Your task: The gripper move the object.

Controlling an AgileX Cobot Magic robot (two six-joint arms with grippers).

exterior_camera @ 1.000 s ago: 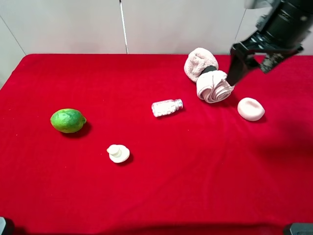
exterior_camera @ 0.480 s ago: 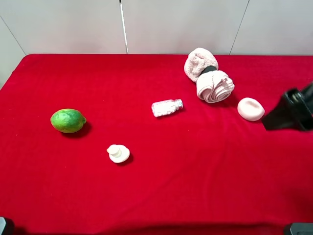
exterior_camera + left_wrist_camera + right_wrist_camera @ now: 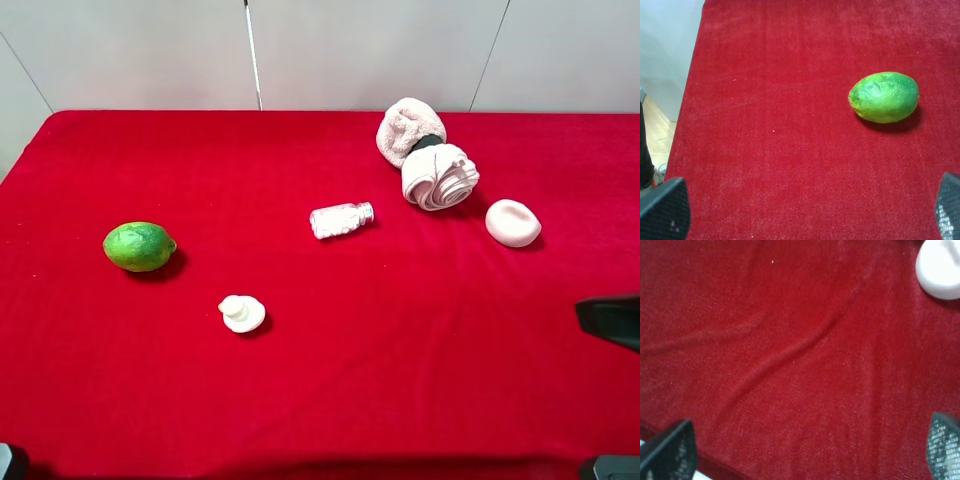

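Right gripper (image 3: pixel 807 452) spread wide, holding nothing, over bare red cloth (image 3: pixel 790 365); only a dark tip at the right edge in the high view. Pink rolled towel (image 3: pixel 428 158) well apart from it, toward the far side of the table and leftward, untouched. Small pink oval lump (image 3: pixel 513 222) between the two. Left gripper (image 3: pixel 805 212) likewise wide, empty, well away from the lime (image 3: pixel 884 97).
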